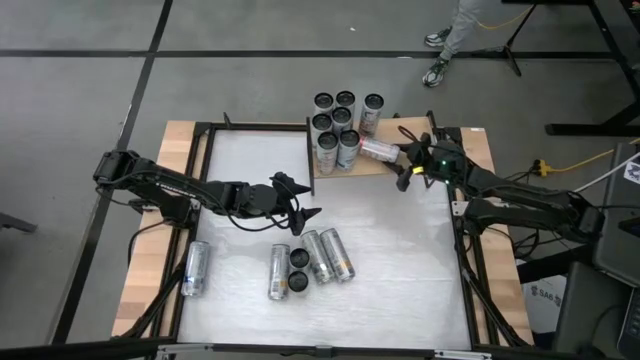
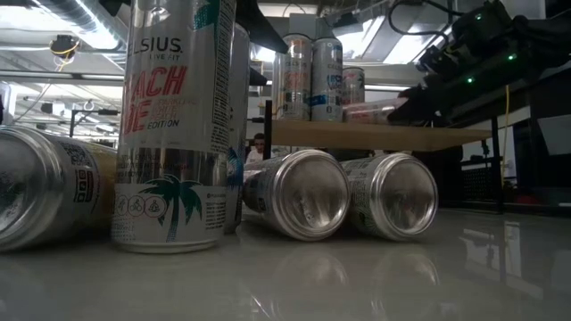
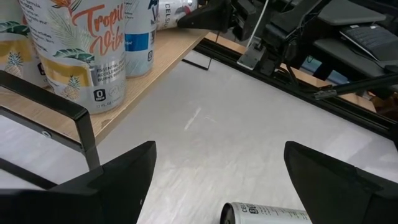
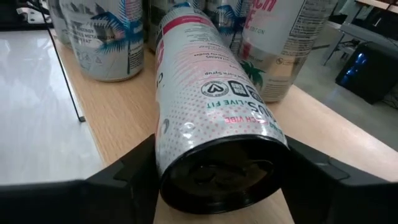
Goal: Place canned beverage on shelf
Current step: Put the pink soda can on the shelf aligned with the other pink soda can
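The shelf (image 1: 372, 170) is a pale wood board at the table's far side, and several cans (image 1: 338, 122) stand upright on it. One white and pink can (image 1: 378, 150) lies on its side on the board's right part. My right gripper (image 1: 404, 160) is shut on it, coming from the right. My left gripper (image 1: 300, 203) hangs open above the middle of the white table, short of the shelf's near edge, with nothing between its fingers (image 3: 112, 180). My right gripper pinches the lying can at its dark top end (image 4: 217, 177), one finger (image 4: 127, 180) on each side of the body. The fingers reach in nearly level from the table's right side, along the can. The can lies lengthwise, its side on or just over the shelf board (image 4: 118, 118).
Several more cans lie on the table nearer the front (image 1: 325, 256), with upright ones (image 1: 298, 270) among them and one (image 1: 196, 268) near the left edge. Black frame rails (image 1: 465, 250) border the table. A person's legs (image 1: 452, 40) show beyond the far edge.
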Tool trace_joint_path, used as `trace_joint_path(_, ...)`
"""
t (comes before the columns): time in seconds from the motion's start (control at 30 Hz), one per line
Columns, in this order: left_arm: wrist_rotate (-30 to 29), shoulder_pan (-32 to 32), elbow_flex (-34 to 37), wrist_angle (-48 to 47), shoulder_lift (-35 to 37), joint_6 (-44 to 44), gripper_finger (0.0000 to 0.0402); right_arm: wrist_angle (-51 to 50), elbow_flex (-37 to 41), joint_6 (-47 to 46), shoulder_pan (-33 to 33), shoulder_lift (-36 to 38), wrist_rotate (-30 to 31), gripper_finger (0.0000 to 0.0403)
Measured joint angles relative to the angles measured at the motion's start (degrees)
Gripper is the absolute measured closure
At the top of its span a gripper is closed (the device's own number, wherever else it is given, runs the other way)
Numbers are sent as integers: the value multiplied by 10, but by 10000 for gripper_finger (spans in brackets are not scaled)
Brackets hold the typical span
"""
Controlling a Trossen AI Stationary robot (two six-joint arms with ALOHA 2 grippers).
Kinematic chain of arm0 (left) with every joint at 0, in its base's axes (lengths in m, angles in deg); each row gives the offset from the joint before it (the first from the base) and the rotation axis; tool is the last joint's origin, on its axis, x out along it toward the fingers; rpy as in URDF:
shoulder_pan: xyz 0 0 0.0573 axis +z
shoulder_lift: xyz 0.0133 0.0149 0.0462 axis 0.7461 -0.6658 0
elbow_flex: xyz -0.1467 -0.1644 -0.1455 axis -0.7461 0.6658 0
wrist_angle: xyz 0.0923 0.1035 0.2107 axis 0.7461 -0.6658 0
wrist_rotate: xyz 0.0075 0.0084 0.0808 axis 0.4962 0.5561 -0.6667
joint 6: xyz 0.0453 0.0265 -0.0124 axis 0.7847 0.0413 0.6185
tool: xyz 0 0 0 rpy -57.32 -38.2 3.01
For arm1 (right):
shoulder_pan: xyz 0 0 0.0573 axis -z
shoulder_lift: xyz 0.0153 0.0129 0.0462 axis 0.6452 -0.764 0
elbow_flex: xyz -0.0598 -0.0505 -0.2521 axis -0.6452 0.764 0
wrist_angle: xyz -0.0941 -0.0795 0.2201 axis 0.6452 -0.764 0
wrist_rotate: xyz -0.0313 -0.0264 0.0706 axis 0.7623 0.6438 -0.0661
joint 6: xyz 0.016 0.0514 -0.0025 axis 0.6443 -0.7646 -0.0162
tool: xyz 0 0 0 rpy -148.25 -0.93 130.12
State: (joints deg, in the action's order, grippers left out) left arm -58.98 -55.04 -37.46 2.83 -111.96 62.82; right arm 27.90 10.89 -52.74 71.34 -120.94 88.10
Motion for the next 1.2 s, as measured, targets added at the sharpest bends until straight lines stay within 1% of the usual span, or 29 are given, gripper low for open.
trace_joint_path(0.23,0,0,0,0,0,0,53,-7,0,0,0,21,5,146)
trace_joint_path(0.33,0,0,0,0,0,0,53,-52,-14,0,0,32,18,145)
trace_joint_path(0.57,-10,0,0,0,0,0,53,-139,-63,0,0,35,20,144)
trace_joint_path(0.73,-12,0,0,0,0,0,53,-207,-106,0,0,35,20,144)
trace_joint_path(0.93,-12,0,0,0,0,0,53,-289,-179,0,0,35,20,144)
trace_joint_path(1.1,-13,0,0,0,0,0,53,-362,-249,0,0,35,46,144)
trace_joint_path(1.2,-13,0,0,0,0,0,53,-386,-281,0,0,33,53,144)
